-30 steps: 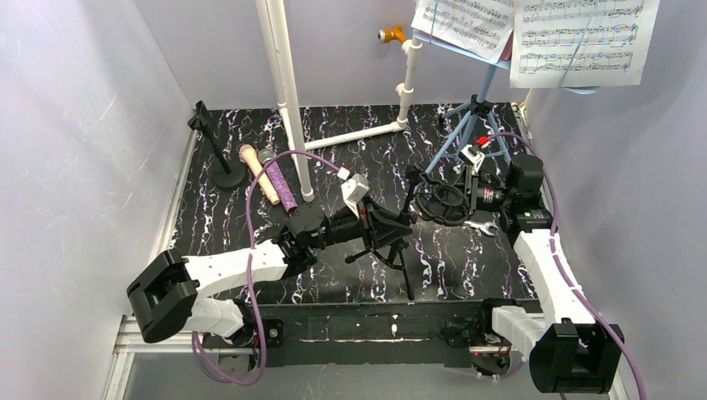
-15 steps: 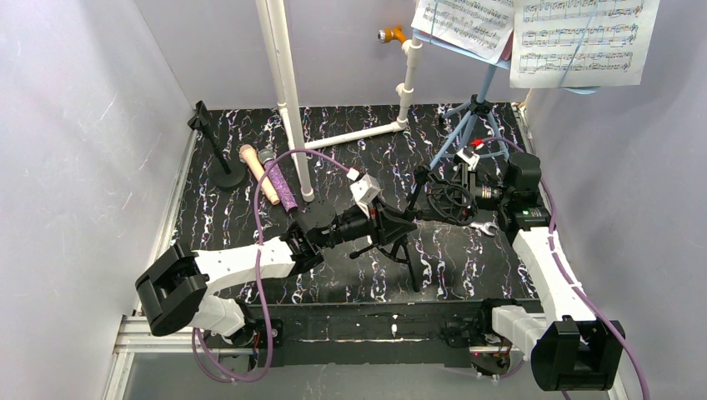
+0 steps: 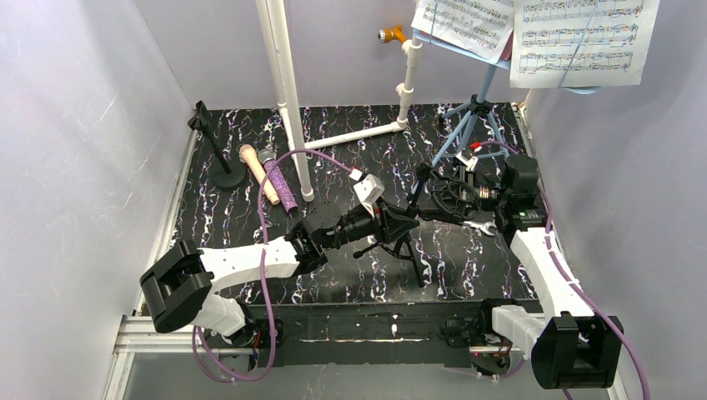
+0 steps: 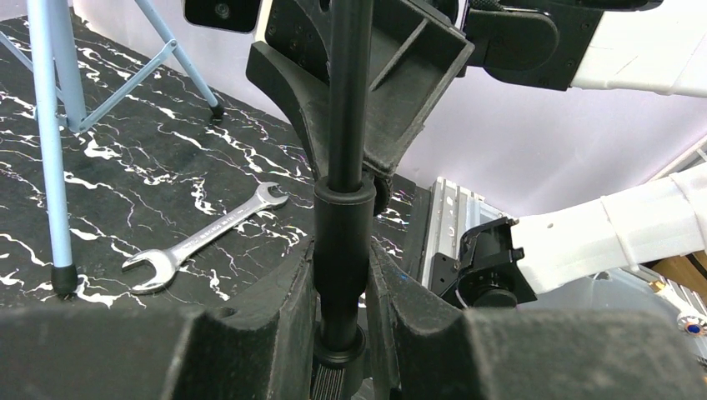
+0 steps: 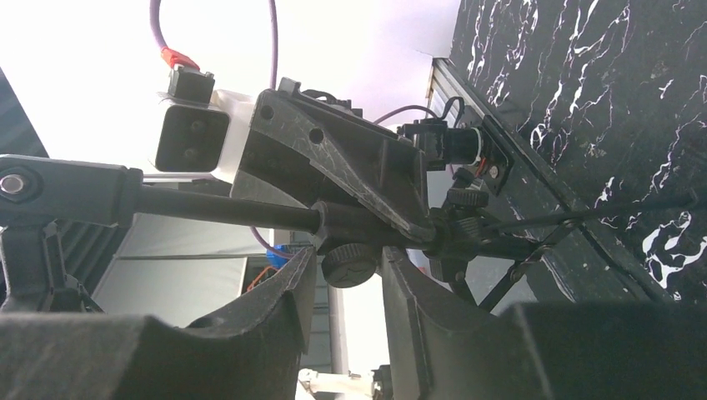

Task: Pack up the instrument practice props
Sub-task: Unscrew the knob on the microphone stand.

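Observation:
The black mic tripod (image 3: 410, 254) is held off the mat at mid table, tilted. My left gripper (image 3: 397, 223) is shut on its pole (image 4: 342, 250). My right gripper (image 3: 443, 200) meets it from the right, its jaws closing around the knurled knob (image 5: 350, 263) at the pole joint. A peach microphone (image 3: 258, 173) and a purple glitter microphone (image 3: 283, 188) lie side by side at the back left. The round-base holder (image 3: 223, 172) stands left of them. The light-blue music rack (image 3: 472, 125) stands at the back right and carries sheet-music pages (image 3: 584, 42).
White plastic pipes (image 3: 288, 92) rise from the mat at the back centre. A silver wrench (image 3: 481, 225) lies under my right wrist and also shows in the left wrist view (image 4: 204, 237). Grey walls close in left, right and back.
The left arm has stretched further right with the tripod. The tripod's top ring has shifted right toward the right gripper, which now sits closer on the joint.

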